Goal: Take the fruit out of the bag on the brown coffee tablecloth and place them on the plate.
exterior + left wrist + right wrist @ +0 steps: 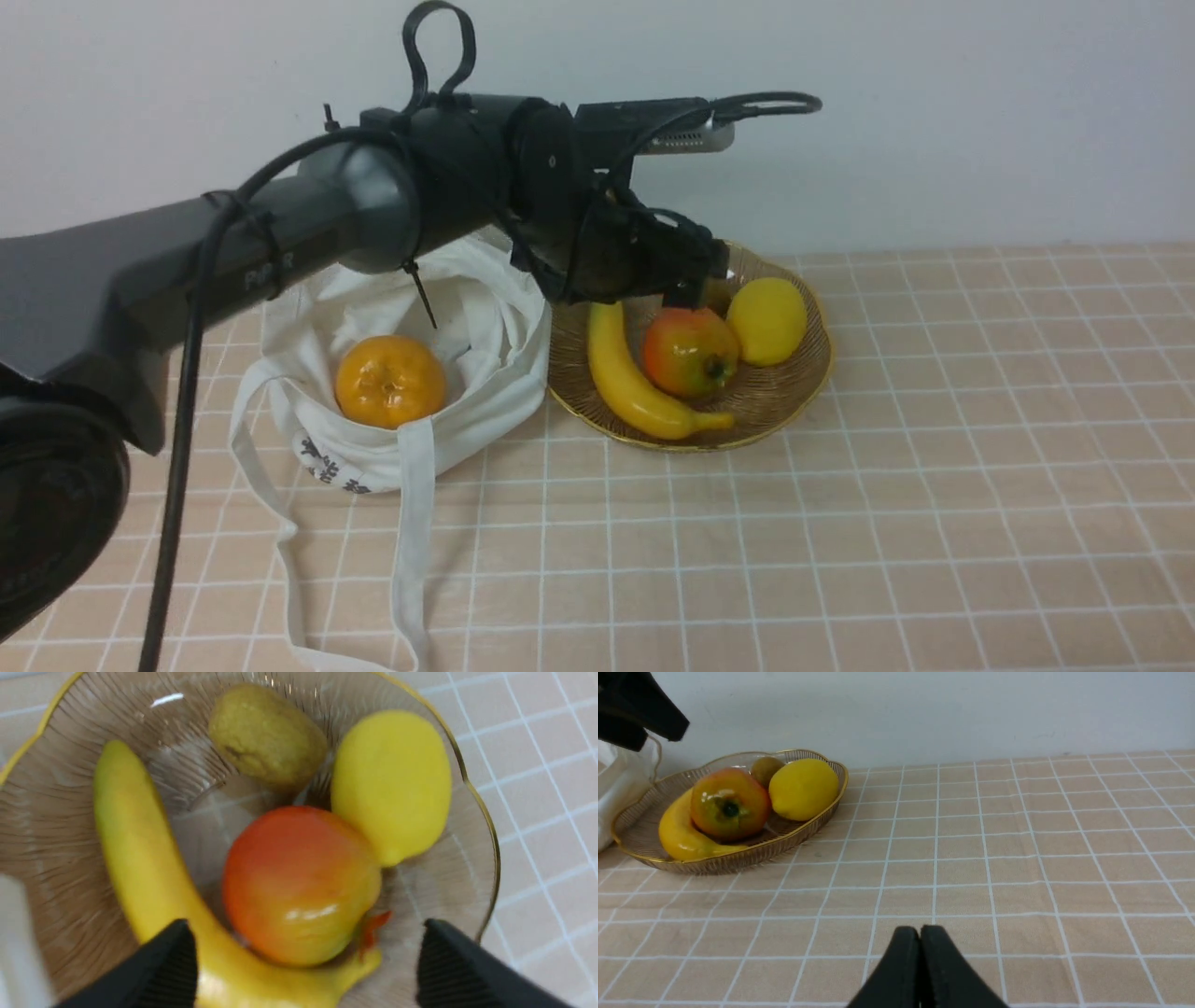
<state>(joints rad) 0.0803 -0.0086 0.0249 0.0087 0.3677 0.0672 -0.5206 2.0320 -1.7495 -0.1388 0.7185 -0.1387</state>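
Beneath the black left gripper (306, 926), a red-orange-yellow fruit (299, 886) is gleaming on the gold-rimmed, ribbed amber plate (56, 858).

The left arm (280, 233) stretches forward; left gripper (306, 926) points down, jaws apart, empty; right gripper (920, 931) pressed closed.

The plate (789, 397) is crowded: a banana (625, 373), a red-orange fruit (689, 352), a lemon (767, 320) and a small brown fruit (266, 732) leave only bare strips near its rim. The left gripper (306, 926), fingers spread, hangs right over the plate. The bag (485, 373) blocks the plate's left side. Right of the plate and in front of it, the tablecloth (934, 513) lies open.
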